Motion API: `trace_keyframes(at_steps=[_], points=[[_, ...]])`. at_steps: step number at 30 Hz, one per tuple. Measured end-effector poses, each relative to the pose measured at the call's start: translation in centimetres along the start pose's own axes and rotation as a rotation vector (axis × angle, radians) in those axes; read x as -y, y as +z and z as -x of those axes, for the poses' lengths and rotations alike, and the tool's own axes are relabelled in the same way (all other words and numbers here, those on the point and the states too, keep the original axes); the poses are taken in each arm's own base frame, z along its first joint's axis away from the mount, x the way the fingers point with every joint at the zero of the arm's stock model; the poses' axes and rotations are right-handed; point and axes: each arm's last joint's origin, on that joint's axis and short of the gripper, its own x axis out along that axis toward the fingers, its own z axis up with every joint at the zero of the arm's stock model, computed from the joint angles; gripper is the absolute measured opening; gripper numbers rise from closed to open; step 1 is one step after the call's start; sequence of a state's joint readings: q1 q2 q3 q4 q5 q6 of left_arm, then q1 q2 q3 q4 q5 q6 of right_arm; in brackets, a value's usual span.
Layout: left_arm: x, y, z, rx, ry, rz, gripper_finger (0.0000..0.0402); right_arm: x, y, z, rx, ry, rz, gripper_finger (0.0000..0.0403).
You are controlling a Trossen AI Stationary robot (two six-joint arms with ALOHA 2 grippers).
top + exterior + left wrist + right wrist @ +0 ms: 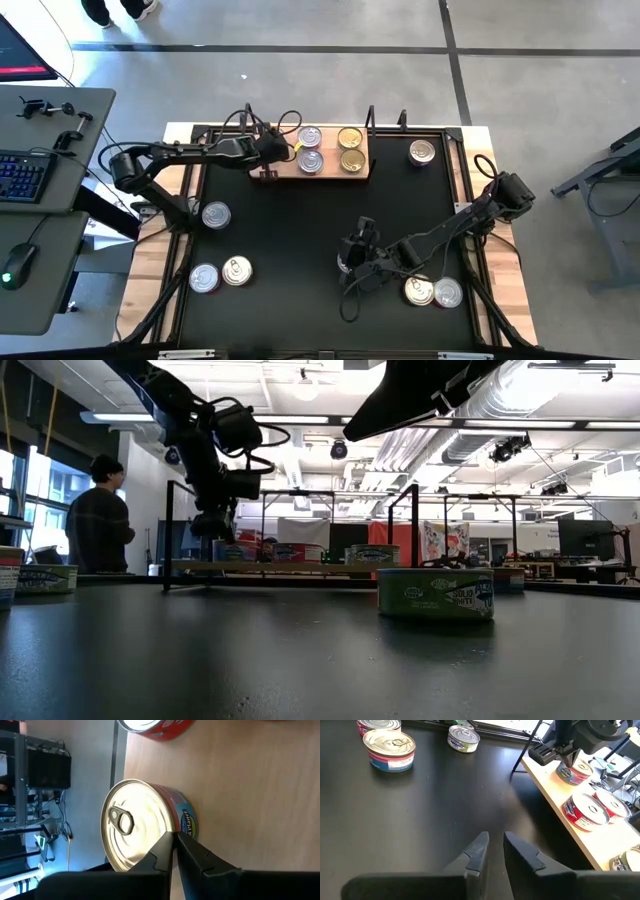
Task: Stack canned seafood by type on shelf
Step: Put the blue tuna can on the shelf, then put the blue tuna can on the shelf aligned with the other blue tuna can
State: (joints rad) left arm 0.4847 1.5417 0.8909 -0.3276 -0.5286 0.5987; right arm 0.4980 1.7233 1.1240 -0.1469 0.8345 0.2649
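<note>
The shelf [325,168] is a light wooden board at the far middle of the black mat. On it stand two silver-lidded tins [310,160] and two gold-lidded tins [351,160]. A further gold-lidded tin [142,825] with a red and blue label stands at the board's left end, hidden under my left gripper [284,150] in the high view. That gripper [173,839] is shut at this tin [574,772]. My right gripper [494,840] hangs over the mat's middle [356,250], its fingers a narrow gap apart with nothing between them. My left gripper's shut fingertips [167,842] meet the tin at the lid's rim [169,827], on the side toward the arm. The fingers slant down from the table's left. The tin stands upright, its base on the board.
Loose tins stand on the mat: three at the left [215,214] [204,278] [237,271], two near right [418,291] [448,292], one far right [422,152], one close to the low camera [435,592]. Black uprights [413,525] rise at the board. A person [97,515] stands beyond the table.
</note>
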Motion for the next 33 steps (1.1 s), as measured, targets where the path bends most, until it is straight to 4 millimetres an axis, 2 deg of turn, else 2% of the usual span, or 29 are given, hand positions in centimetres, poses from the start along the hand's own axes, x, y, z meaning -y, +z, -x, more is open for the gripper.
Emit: trace_keyframes(at_steps=[7,14,17,24,33], points=[[-0.6,0.0,-0.3,0.011,0.026,0.041,0.004,0.0,0.0,0.0,0.0,0.0,0.001,0.0048],[-0.7,0.0,-0.3,0.008,0.039,0.047,0.0084,0.0,0.0,0.0,0.0,0.0,0.002,0.0048],[-0.7,0.0,0.1,-0.021,0.096,0.043,0.01,0.1,0.0,-0.1,0.0,-0.002,-0.001,0.0048],[0.1,1.0,3.3,0.066,0.137,0.136,0.011,1.0,0.2,-1.0,-0.012,-0.034,-0.025,0.0048],[2.7,1.5,9.8,0.251,0.058,0.222,0.0111,1.9,0.4,-1.9,-0.018,-0.063,-0.046,0.0048]])
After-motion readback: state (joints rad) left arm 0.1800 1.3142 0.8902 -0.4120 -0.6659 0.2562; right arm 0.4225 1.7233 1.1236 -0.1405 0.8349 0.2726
